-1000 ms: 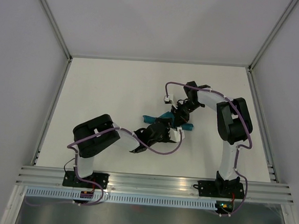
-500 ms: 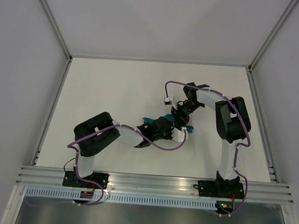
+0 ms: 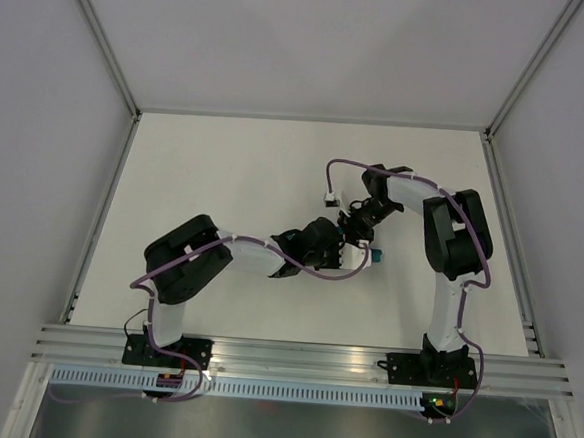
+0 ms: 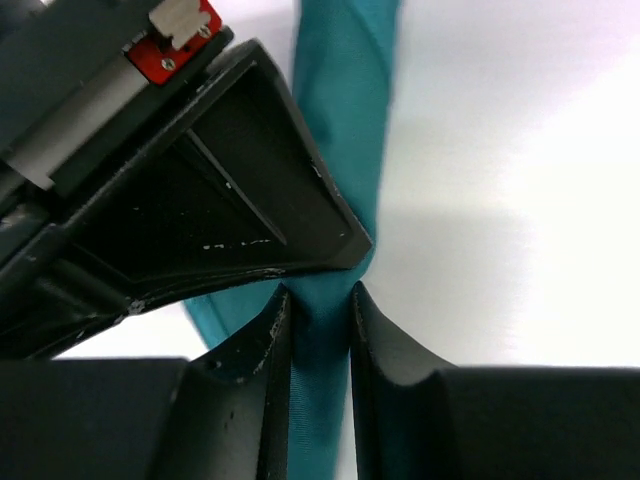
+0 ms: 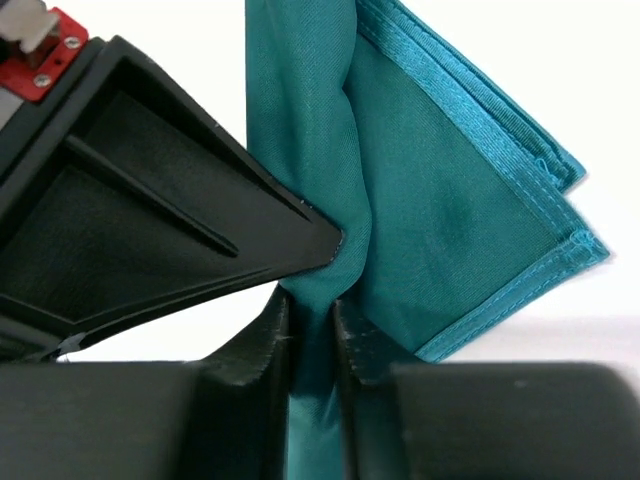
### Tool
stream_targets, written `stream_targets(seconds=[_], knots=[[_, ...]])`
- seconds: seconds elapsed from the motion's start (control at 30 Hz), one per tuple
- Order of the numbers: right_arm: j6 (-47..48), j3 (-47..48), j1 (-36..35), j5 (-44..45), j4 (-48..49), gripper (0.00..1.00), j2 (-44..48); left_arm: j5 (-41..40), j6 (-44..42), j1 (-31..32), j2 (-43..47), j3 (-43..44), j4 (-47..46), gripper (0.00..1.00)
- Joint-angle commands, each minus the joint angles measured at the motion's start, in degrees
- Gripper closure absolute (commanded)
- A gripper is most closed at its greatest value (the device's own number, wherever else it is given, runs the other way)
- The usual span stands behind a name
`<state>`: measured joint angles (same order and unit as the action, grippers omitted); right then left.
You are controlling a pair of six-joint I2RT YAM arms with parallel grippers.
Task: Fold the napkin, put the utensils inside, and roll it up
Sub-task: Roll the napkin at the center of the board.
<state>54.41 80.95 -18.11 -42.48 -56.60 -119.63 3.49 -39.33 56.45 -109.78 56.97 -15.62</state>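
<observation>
My left claw [image 4: 320, 300] is pinching the napkin [image 4: 345, 100]. Both fingers [image 4: 268, 380] press against a narrow, bunched band of teal cloth that runs up between them and away over the white table [image 4: 520, 200].

My right claw [image 5: 312, 310] grips the same napkin [image 5: 450, 200], its fingers [image 5: 352, 345] closed on a gathered ridge of fabric. Just right of that ridge the cloth lies flat in folded layers. Its hemmed edges are stacked one over another and end in a corner toward the right side of that view.

From the overhead camera, the left claw [image 3: 327, 244] and right claw [image 3: 357, 227] sit just beside each other, a little right of the middle of the table [image 3: 225, 174]. The arms cover nearly all the cloth there, so I can make out only a small teal tip of the napkin [image 3: 375, 255] poking out beside the claws on their near-right side. The left arm reaches in from the lower left, and the right arm curls round from the right edge.
</observation>
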Motion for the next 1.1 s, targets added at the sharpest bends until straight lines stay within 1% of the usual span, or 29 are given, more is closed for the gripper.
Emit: stream_targets(seconds=[0.0, 0.07, 0.1, 0.23, 0.33, 0.43, 0.5, 0.53, 0.6, 0.63, 0.8, 0.83, 0.93, 1.03, 1.07], knots=[[2.4, -4.0, 0.3, 6.7, 1.1, 0.68, -0.1, 9.2, 11.4, -0.1, -2.5, -0.1, 9.6, 0.96], [1.9, -4.8, 0.7, 5.7, 1.3, 0.59, 2.5, 11.8, 13.7, -0.5, -3.3, 0.3, 10.9, 0.96], [1.7, -5.0, 0.9, 5.3, 1.8, 0.52, 3.3, 12.6, 14.5, -0.5, -3.5, 0.7, 11.2, 0.96], [-0.9, -6.0, 1.9, 4.4, 3.7, 0.45, 8.5, 16.9, 18.9, -1.8, -4.8, 1.9, 13.2, 0.97], [-4.8, -6.9, 3.1, 4.9, 7.1, 0.43, 12.4, 19.5, 21.6, -2.7, -4.8, 1.9, 13.3, 0.96], [-10.6, -8.3, 5.1, 6.1, 12.6, 0.42, 15.7, 24.1, 24.6, -4.6, -4.9, 2.1, 13.9, 0.96], [-12.0, -9.4, 7.6, 5.3, 15.5, 0.42, 17.8, 27.6, 26.1, -6.1, -5.2, 2.2, 14.1, 0.96], [-12.4, -10.4, 9.5, 3.6, 16.1, 0.42, 19.2, 30.2, 27.5, -6.6, -5.3, 2.2, 14.2, 0.96], [-11.8, -11.6, 11.0, 2.4, 17.3, 0.42, 20.7, 32.6, 29.1, -8.2, -5.8, 2.2, 14.3, 0.95], [-9.6, -13.2, 11.5, 1.6, 17.1, 0.43, 22.6, 35.5, 30.8, -8.8, -6.7, 2.3, 14.5, 0.95], [-4.3, -20.4, 11.2, 0.3, 19.9, 0.41, 29.4, 42.7, 36.0, -11.4, -10.6, 3.4, 14.7, 0.95], [-2.3, -22.4, 10.8, -0.2, 20.1, 0.41, 31.3, 44.2, 36.6, -12.0, -12.4, 3.8, 15.0, 0.95], [-0.8, -27.2, 9.5, -0.2, 22.3, 0.4, 35.7, 46.6, 38.1, -12.5, -15.0, 5.3, 15.3, 0.95], [-0.6, -33.0, 6.4, 1.1, 26.7, 0.39, 40.5, 48.6, 38.7, -12.9, -17.0, 6.3, 15.3, 0.95], [-1.1, -34.7, 5.3, 3.1, 29.9, 0.39, 41.7, 48.8, 40.7, -13.1, -17.4, 6.8, 15.3, 0.95]])
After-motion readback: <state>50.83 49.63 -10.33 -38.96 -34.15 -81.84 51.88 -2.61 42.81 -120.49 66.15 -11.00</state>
